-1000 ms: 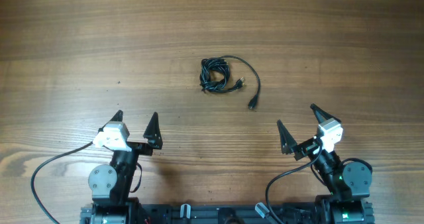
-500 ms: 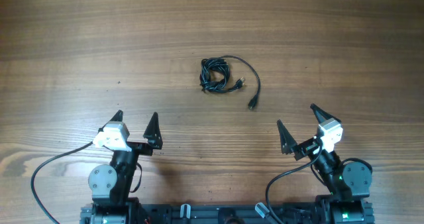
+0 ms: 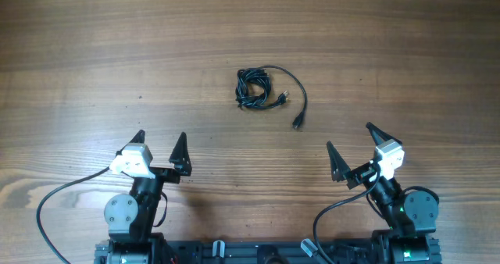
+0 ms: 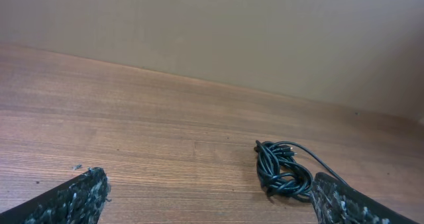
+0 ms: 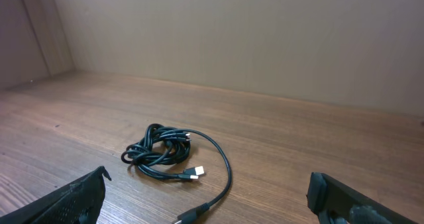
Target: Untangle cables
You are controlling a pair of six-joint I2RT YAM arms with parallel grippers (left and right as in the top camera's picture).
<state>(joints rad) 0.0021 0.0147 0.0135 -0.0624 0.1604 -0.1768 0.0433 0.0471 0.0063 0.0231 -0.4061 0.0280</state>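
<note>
Cables (image 3: 254, 88) lie untouched in a knotted coil. Left gripper (image 3: 160, 139) and right gripper (image 3: 349, 137) sit at the near side of the table (image 3: 94, 45), jaws spread wide, holding nothing. The coil rests well ahead, between them; one loose strand arcs right, ending in a plug (image 3: 298, 125) nearer the right gripper.

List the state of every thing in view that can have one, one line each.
cables: bunched in a tangled coil, lying on the table, one loose end curving out to a plug, held by nothing.
left gripper: open, empty, apart from the cables.
right gripper: open, empty, apart from the cables.
</note>
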